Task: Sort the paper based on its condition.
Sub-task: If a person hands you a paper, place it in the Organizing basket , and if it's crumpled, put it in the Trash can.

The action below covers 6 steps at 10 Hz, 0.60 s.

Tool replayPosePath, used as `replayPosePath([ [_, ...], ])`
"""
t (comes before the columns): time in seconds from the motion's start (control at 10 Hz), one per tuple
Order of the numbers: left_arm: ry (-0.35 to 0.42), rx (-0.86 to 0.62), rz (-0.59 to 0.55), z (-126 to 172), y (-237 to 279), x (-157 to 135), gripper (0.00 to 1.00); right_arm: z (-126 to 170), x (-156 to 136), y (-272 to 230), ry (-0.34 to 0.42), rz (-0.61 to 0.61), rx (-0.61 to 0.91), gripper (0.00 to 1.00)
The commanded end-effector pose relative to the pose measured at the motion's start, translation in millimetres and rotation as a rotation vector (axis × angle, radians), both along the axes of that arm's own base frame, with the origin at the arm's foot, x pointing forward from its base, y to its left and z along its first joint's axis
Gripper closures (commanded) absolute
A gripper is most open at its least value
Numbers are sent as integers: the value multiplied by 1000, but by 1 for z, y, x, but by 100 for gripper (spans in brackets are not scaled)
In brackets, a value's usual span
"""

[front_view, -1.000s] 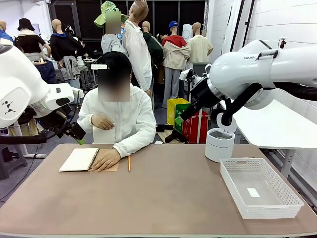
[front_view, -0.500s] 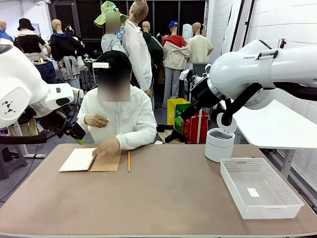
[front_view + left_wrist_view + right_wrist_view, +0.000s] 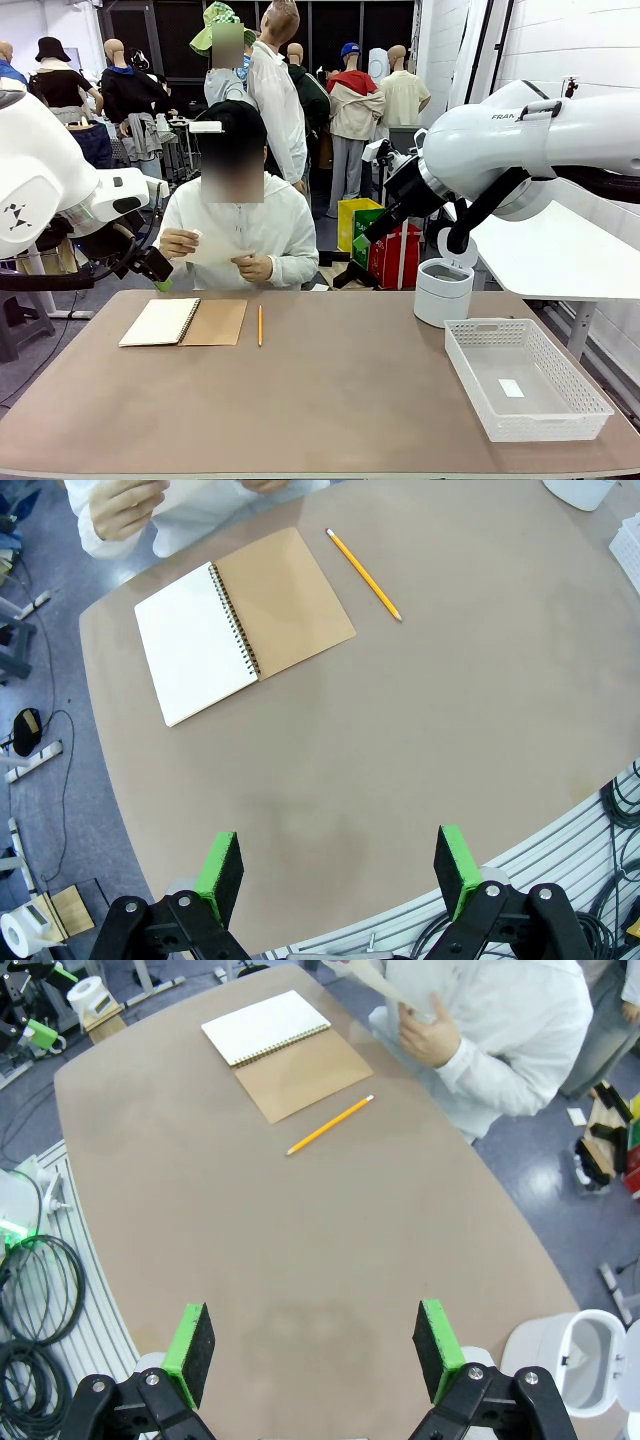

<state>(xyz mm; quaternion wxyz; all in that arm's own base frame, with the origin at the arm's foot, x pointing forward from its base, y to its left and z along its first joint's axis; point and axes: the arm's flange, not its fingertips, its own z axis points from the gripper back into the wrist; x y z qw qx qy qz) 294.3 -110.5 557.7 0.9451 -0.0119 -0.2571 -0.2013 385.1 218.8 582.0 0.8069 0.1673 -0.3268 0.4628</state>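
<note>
Right now the person is holding the paper point(image 3: 215, 247), one white sheet, up off the table in both hands point(image 3: 178, 241) at the far edge, just behind the open notebook point(image 3: 185, 322). The sheet is looking roughly flat; I cannot tell if it is creased. The left gripper point(image 3: 338, 865) is hanging over bare tabletop with its green pads spread wide and nothing between them. The right gripper point(image 3: 312, 1348) is doing the same, jaws wide apart and empty. A pencil point(image 3: 260, 326) is lying just beside the notebook. A white basket point(image 3: 540, 418) and a white bin point(image 3: 443, 295) are sitting on the robot's right side. The sheet is probably handling as very light, floppy, easy to tear or crumple, and slippery if lying flat. Likely best to be taking it by a free edge or corner clear of the person's fingers, pinching gently.
</note>
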Motion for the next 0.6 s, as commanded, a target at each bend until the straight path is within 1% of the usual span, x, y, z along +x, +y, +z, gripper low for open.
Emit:
replayPosePath([
  [0.0,0,-2,-1,0,0,0,0,1,0,0,0,-1,2,0],
  [0.5,0,-2,-1,0,0,0,0,1,0,0,0,-1,2,0],
])
